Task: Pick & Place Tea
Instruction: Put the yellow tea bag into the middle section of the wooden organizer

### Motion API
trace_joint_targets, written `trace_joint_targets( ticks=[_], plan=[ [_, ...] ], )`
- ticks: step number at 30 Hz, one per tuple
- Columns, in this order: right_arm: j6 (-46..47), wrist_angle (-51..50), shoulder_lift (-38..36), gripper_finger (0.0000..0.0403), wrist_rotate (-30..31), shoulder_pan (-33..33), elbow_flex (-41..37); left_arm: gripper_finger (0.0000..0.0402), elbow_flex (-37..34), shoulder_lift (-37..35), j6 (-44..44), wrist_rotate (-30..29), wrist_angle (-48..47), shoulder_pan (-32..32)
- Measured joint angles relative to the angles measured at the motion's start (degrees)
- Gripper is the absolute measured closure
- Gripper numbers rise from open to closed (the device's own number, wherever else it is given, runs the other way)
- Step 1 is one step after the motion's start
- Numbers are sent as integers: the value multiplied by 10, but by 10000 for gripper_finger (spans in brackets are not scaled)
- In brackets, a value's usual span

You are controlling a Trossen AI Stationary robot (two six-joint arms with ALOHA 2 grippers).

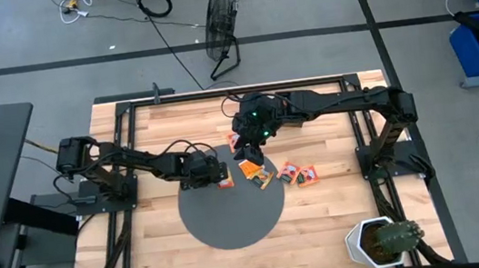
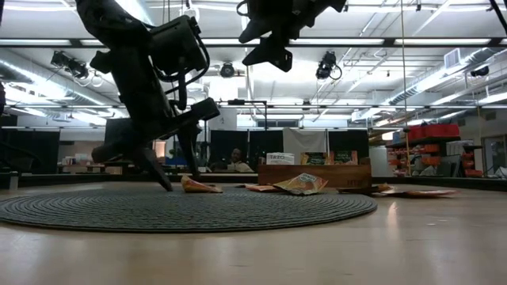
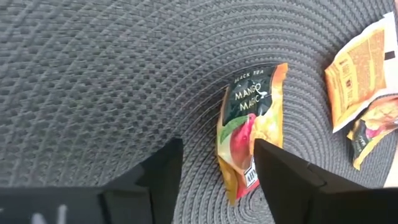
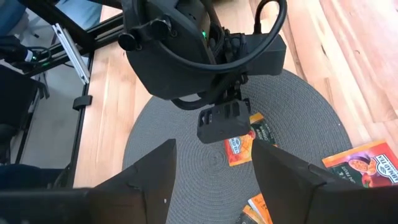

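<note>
An orange and dark mango tea packet [image 3: 249, 124] lies flat on the grey woven disc [image 1: 231, 217] near its middle. My left gripper [image 3: 217, 146] is low over the disc, open, slanting down, with one finger on each side of the packet's near end. In the high view it is just far-left of the disc's middle. More tea packets [image 1: 258, 173] lie at the disc's far right rim and on the wood beside it [image 1: 300, 175]. My right gripper [image 4: 214, 180] hangs open, high above these packets [image 1: 255, 146], with nothing between its fingers. My left gripper's fingers stand on either side of the mango packet's near end. One finger [image 3: 277, 171] is right at the packet's edge [image 3: 244, 177]; I cannot tell whether it touches. The packet lies flat on the disc.
A white pot with a cactus [image 1: 383, 240] stands at the near right corner of the wooden table. The black frame rails [image 1: 128, 120] run along the table's sides. A further packet [image 1: 234, 142] lies beyond the disc under the right arm. A floor fan [image 1: 221, 17] stands beyond the table.
</note>
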Motion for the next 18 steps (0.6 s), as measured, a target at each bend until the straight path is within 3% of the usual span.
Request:
trace_joint_targets(
  ticks=[10,18],
  plan=[
    [0,0,0,188,0,0,0,288,-1,-1,15,17,15,-2],
    [0,-1,0,188,0,0,0,300,8,-4,20,19,18,-7]
  ],
)
